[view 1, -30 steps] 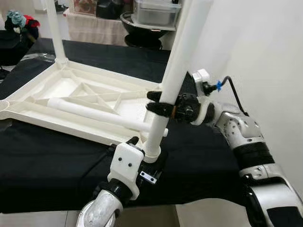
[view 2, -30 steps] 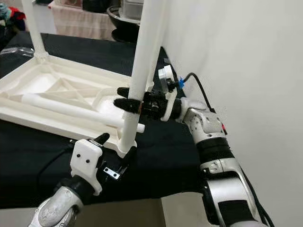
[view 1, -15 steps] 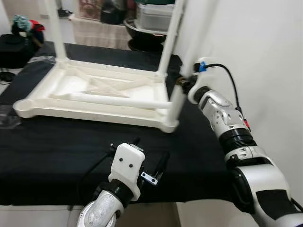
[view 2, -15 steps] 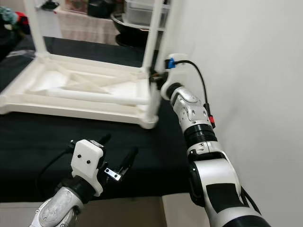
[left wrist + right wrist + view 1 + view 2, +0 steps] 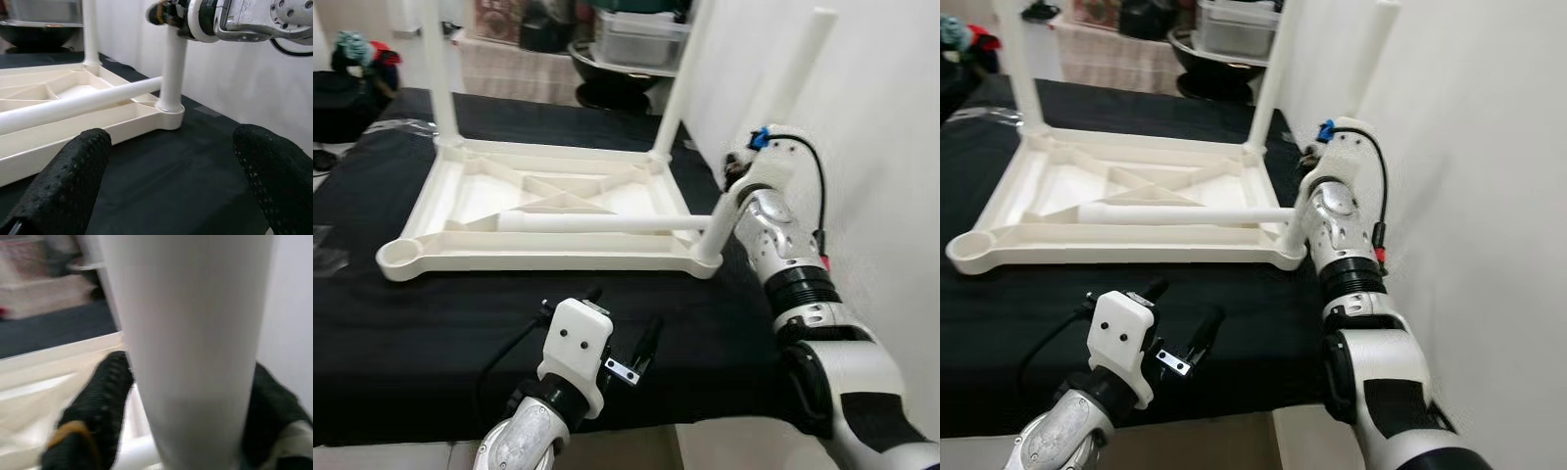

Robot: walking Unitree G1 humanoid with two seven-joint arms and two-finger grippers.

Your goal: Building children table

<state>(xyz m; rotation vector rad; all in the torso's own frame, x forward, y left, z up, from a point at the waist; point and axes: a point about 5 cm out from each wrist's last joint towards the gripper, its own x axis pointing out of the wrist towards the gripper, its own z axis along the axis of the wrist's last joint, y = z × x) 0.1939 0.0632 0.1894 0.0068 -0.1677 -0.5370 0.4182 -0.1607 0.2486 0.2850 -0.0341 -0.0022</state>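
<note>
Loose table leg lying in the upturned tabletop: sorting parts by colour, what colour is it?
White, like the tabletop; the leg shows best in the left eye view.

One upturned tabletop [image 5: 548, 257], three fitted legs [image 5: 754, 147], seemingly one loose leg [image 5: 597, 223].

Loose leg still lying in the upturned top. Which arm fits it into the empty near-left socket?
Left, likely. The left gripper hovers free, jaws open, near the loose leg and the empty socket. The right gripper is clamped on the tilted corner leg by the wall.
</note>
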